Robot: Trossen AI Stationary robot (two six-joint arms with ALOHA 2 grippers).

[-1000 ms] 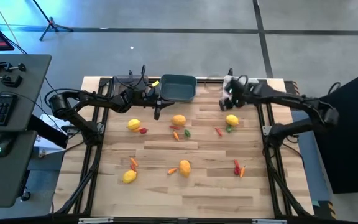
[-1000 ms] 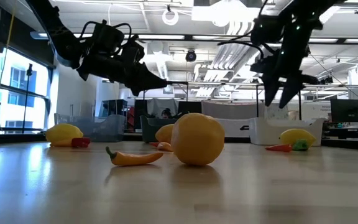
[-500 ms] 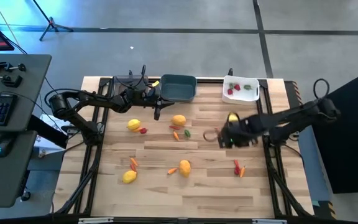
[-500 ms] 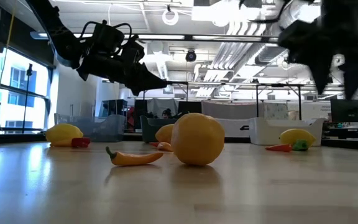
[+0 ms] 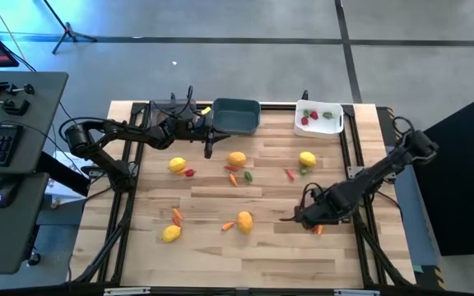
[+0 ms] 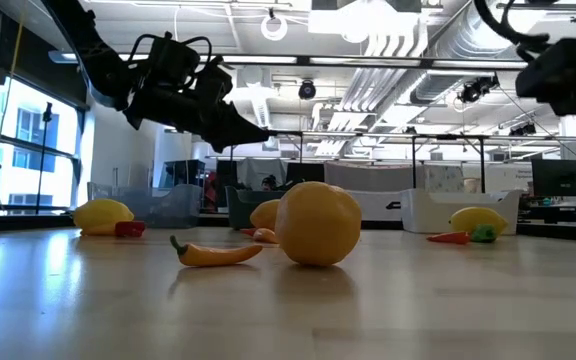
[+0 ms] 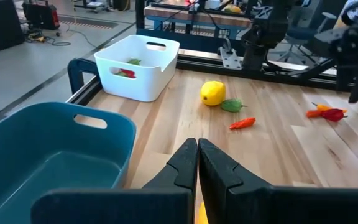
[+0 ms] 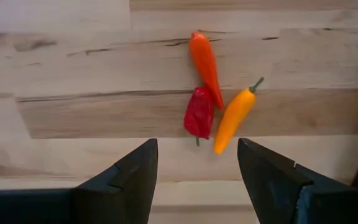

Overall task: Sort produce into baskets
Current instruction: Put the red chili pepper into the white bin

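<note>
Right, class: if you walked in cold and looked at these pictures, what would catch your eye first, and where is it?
Probably the right gripper, open and poised over a small cluster near the table's right front: a red pepper flanked by two orange peppers. Next, the big yellow fruit filling the middle of the low view. The left gripper waits shut beside the teal bin at the table's back.
</note>
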